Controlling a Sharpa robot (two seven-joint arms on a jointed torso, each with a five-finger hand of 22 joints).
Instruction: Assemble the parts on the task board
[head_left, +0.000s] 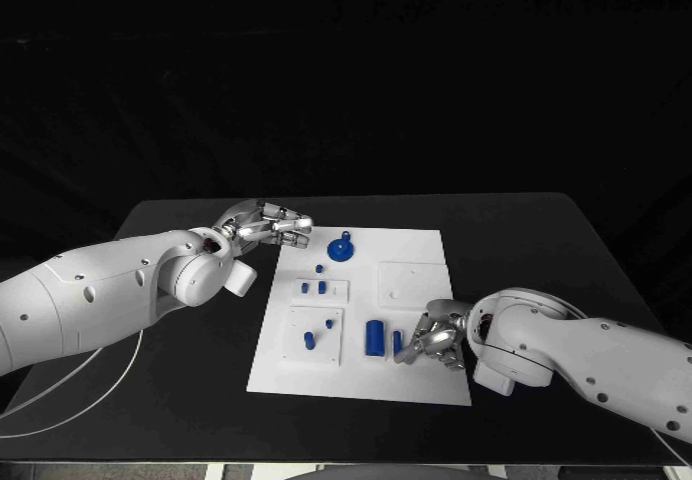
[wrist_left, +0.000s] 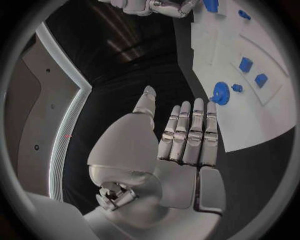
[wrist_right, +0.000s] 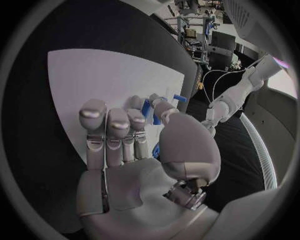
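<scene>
The white task board (head_left: 418, 250) lies mid-table with several blue parts on it. A round blue part (head_left: 340, 250) (wrist_left: 220, 93) sits near its far left corner. A small peg (head_left: 319, 268) and two small blocks (head_left: 313, 288) (wrist_left: 252, 71) are just nearer. A blue cylinder (head_left: 375, 338) lies on the near half. My right hand (head_left: 433, 342) (wrist_right: 140, 145) rests on the board beside the cylinder. Its thumb and a finger are beside a slim blue part (head_left: 397, 342) (wrist_right: 149, 111). My left hand (head_left: 268, 228) (wrist_left: 178, 137) hovers off the far left corner, fingers straight, holding nothing.
Two more blue parts (head_left: 317, 333) sit in a raised square on the board's near left. A pale square recess (head_left: 407, 282) marks the board's right half. Black table (head_left: 534, 240) surrounds the board. A cable (head_left: 87, 395) trails from the left arm.
</scene>
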